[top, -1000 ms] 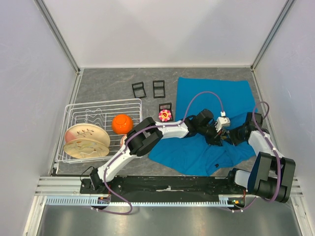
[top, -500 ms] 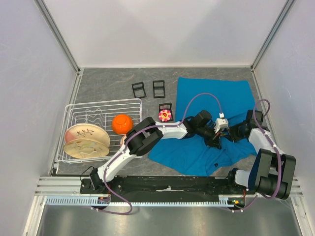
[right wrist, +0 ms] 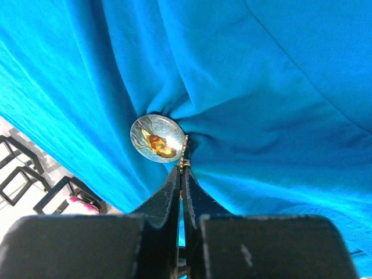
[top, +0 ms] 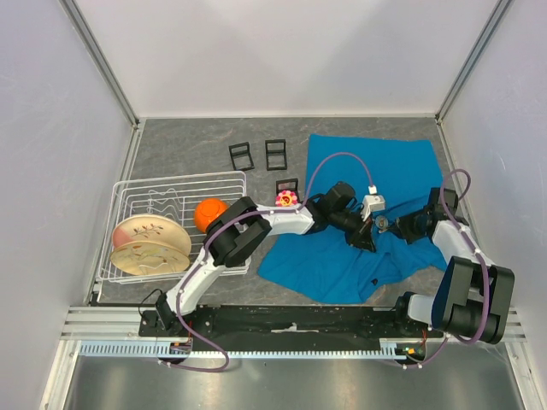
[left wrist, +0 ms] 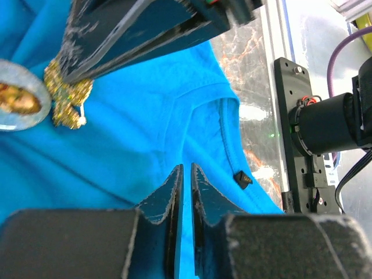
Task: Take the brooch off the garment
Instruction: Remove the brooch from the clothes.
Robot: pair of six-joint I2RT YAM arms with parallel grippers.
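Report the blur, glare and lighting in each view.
Top external view: even light, sharp, faint shadows. Left wrist view: left hand's near body blurred, glare on the grey marbled tabletop. Right wrist view: oval gold-rimmed brooch sharp on the teal-blue cloth T-shirt; right hand's near body blurred.

The rumpled teal-blue garment (top: pixel 376 162) lies spread right of centre, the oval, gold-trimmed brooch (right wrist: pixel 154 138) pinned in a pucker near its middle

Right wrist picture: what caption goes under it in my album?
Right fingers pinch the gold edge of an oval brooch sitting on the bunched teal T-shirt.
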